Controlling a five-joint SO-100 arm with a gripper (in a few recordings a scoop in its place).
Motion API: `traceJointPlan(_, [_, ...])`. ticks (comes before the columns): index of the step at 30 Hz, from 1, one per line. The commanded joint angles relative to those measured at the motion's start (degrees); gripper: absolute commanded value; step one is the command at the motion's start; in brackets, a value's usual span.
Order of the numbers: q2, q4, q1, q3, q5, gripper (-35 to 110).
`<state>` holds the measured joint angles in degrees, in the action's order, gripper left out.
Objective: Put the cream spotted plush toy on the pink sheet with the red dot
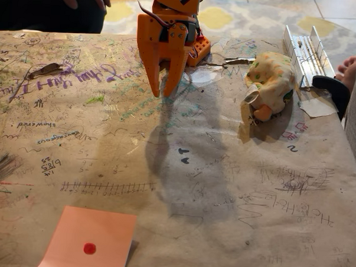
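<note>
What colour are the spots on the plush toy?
Orange and green spots on cream, seen in the fixed view on the plush toy.

open table (164, 168) between plush toy (270, 84), pink sheet (90, 239)

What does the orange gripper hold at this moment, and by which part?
Nothing. The gripper hangs with nothing between its fingers above the scribbled table, and the cream spotted plush toy lies apart from it, to its right in the fixed view.

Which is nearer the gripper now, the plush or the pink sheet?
The cream spotted plush toy, right of the gripper at the table's far side; the pink sheet lies at the near edge.
</note>
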<state>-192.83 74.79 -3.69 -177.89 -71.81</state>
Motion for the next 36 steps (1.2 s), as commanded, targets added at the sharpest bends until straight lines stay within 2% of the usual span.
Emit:
traceJointPlan(1, [-0.35, 0.62, -0.35, 0.09, 5.54, 3])
traceJointPlan(4, [-0.35, 0.44, -0.62, 0.09, 7.12, 5])
traceJointPlan(6, [-0.35, 0.79, -6.06, 0.09, 2.46, 7])
traceJointPlan(9, [-0.35, -1.49, -9.32, 0.53, 6.86, 15])
traceJointPlan(12, [-0.44, -1.32, -12.57, 7.38, 18.19, 25])
traceJointPlan(17, [2.55, 1.58, 5.01, 32.52, 36.12, 27])
traceJointPlan(21, [31.55, 10.28, 18.46, 58.8, 44.21, 33])
traceJointPlan(23, [42.45, 15.73, 22.68, 66.8, 44.56, 37])
traceJointPlan(27, [47.29, 16.7, 33.22, 60.47, 46.67, 39])
traceJointPlan(31, [55.99, 9.93, 40.78, 48.87, 47.64, 48])
traceJointPlan(36, [67.32, 2.81, 46.23, 45.88, 43.95, 51])
